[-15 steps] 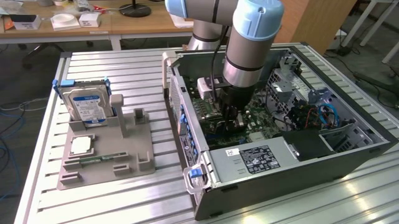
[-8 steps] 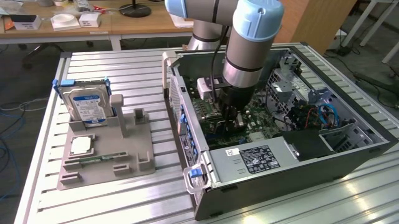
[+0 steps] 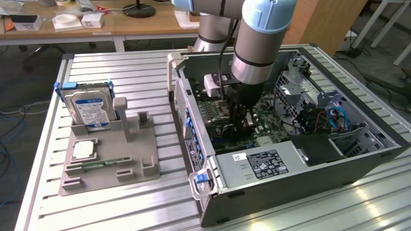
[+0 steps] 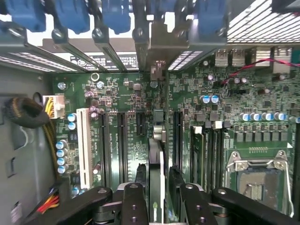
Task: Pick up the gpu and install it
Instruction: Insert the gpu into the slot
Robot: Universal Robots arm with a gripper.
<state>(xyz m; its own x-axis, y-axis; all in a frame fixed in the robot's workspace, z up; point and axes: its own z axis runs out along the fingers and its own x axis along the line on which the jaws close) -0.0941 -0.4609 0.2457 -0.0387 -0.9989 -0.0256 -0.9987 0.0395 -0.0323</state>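
Observation:
The gpu (image 4: pixel 157 150) stands on edge in a slot of the green motherboard (image 4: pixel 122 93). I see its thin edge, and its silver bracket (image 4: pixel 158 44) reaches the case's rear slot openings. My gripper (image 4: pixel 158 183) straddles the card, one black finger on each side with a narrow gap to the card, so it is open. In the exterior view the gripper (image 3: pixel 241 122) reaches down into the open computer case (image 3: pixel 289 163), low over the motherboard (image 3: pixel 215 108), and hides the card.
A white slot (image 4: pixel 84 140) and black slots flank the card, and the CPU socket (image 4: pixel 258 180) lies beside them. Bundled cables (image 4: pixel 28 112) hang at the case wall. Outside the case, a grey holder (image 3: pixel 128 154) carries a hard drive (image 3: pixel 90 108) and a memory stick (image 3: pixel 96 165).

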